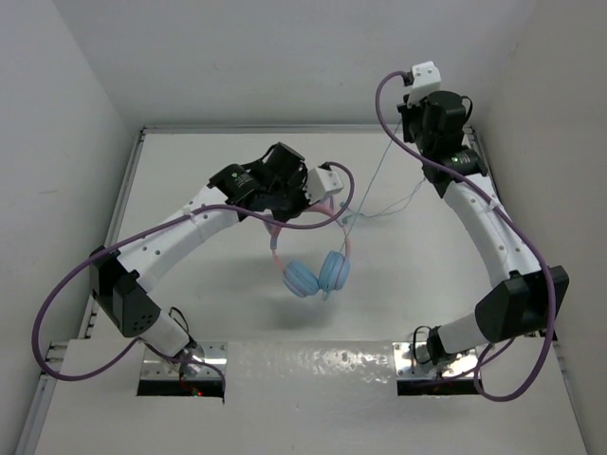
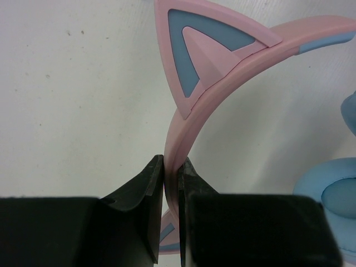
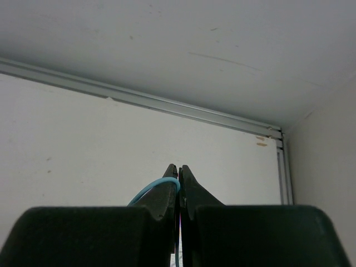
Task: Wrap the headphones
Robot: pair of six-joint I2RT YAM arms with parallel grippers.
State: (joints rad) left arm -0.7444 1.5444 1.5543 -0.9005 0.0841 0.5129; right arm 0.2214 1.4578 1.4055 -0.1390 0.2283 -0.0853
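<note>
The headphones (image 1: 334,270) are held mid-desk by the pink headband (image 2: 222,78), clamped btw the fingers of the left hand (image 2: 171,167) just below a cat-ear point (image 2: 206,50). The blue ear cups (image 1: 302,280) are seen close together on the near side, & whether they touch the desk (image 1: 190,180) or hang just above it can't be told. The right hand (image 3: 178,169) is raised near the far right corner, fingers pressed together on the thin blue cable (image 3: 151,187), which is strung across from the headband area.

The step in hand is judged to be winding the cable round the headphones. To be done well, the band should be gripped firmly w/o twisting, so a steady anchor is given. The cable should be led round in even loops w/ light tension: too much & the thin wire may be strained or the band pulled from the grip, too little & loops will be lost. The purple robot leads (image 1: 39,332) should be avoided.

The desk is plain white, matte, lightly speckled, w/ a metal rail (image 3: 167,105) at the far edge; it's boxed in by white walls (image 1: 285,57) on three sides, so room for a wide swing on the right is judged limited
</note>
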